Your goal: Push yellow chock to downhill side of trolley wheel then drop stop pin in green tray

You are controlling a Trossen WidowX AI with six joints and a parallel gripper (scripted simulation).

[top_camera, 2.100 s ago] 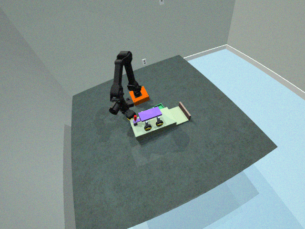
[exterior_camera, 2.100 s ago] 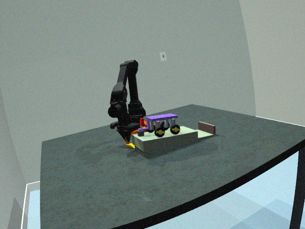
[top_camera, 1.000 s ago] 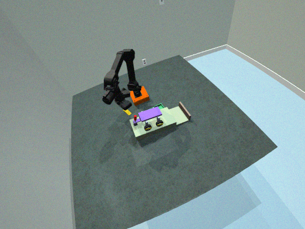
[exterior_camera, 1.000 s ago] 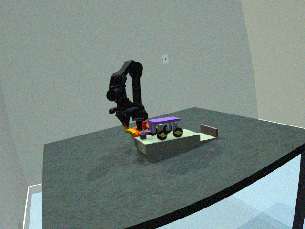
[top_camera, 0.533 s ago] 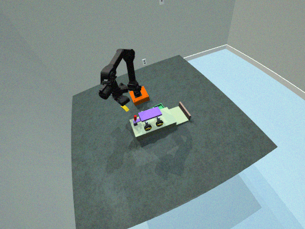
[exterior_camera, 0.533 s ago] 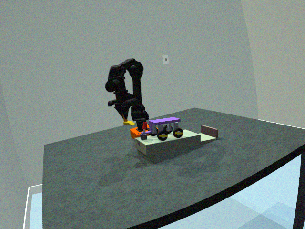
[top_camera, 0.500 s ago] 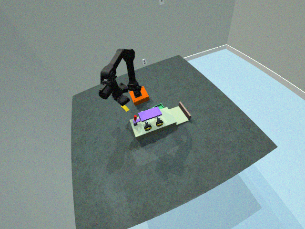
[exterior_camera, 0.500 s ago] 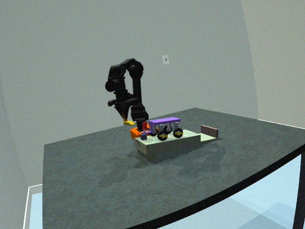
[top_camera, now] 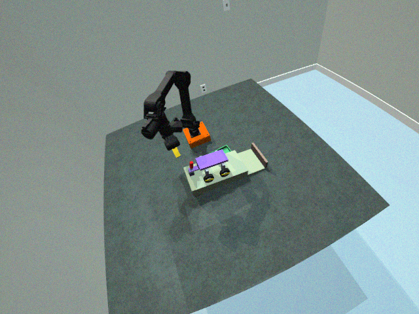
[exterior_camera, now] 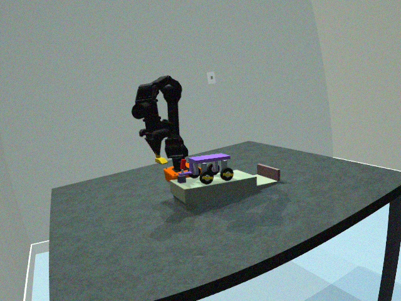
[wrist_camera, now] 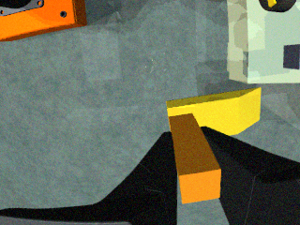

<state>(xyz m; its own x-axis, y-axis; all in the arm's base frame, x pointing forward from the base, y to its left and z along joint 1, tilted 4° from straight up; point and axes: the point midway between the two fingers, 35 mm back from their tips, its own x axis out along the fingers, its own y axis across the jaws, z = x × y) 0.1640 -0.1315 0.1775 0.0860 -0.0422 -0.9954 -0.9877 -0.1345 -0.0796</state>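
Observation:
My gripper (top_camera: 173, 148) (exterior_camera: 157, 154) is shut on the orange handle (wrist_camera: 197, 150) of the yellow chock (top_camera: 176, 152) (exterior_camera: 160, 160) (wrist_camera: 225, 112). The chock hangs in the air beyond the uphill end of the ramp (top_camera: 236, 164) (exterior_camera: 220, 191) (wrist_camera: 267, 61). The purple trolley (top_camera: 212, 159) (exterior_camera: 209, 158) stands on the ramp on its wheels. The red-headed stop pin (top_camera: 191, 165) (exterior_camera: 183, 163) stands upright at the trolley's uphill end. The green tray (top_camera: 224, 148) lies behind the ramp, partly hidden by it and the trolley. The chock's rubber base is not visible.
The arm's orange base block (top_camera: 198, 142) (exterior_camera: 168, 174) (wrist_camera: 42, 21) stands behind the ramp's uphill end. A brown end board (top_camera: 259, 155) (exterior_camera: 268, 172) stands across the ramp's low end. The trolley's top rises above the ramp surface.

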